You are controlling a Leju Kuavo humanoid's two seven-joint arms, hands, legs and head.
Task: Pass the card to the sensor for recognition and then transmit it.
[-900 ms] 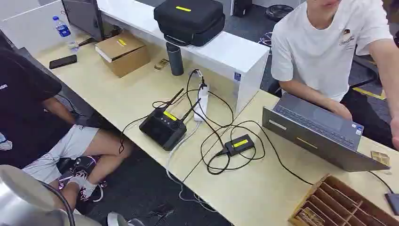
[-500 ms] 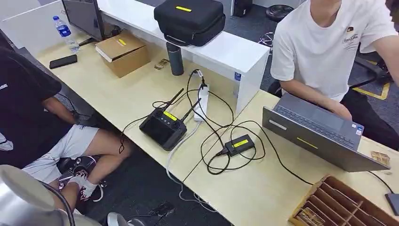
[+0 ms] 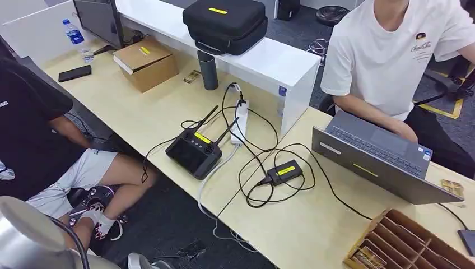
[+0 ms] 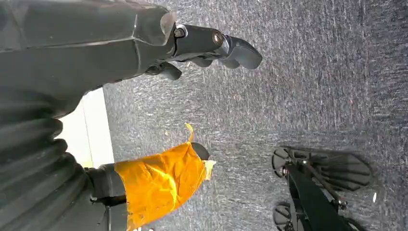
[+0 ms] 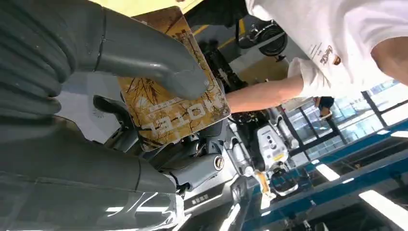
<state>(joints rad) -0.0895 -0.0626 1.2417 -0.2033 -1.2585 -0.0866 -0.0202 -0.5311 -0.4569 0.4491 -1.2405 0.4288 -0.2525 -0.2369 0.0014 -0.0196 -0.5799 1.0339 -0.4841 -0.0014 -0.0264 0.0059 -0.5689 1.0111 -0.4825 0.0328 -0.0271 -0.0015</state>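
Right hand [image 5: 144, 120] pinches the card [image 5: 178, 103] between thumb and fingers; left hand [image 4: 144, 120] hangs over the floor, fingers apart and empty. We judge the step as carrying; next, we bring the card to the sensor [image 3: 285, 170], mid-surface

Probably office: desks [image 3: 140, 112], laptop [image 3: 381, 159]

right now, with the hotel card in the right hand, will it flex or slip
The card looks flat and unbent under the right hand, so it is probably stiff and light. Its printed face looks glossy, and the thumb covers only part of it, so it could slide.
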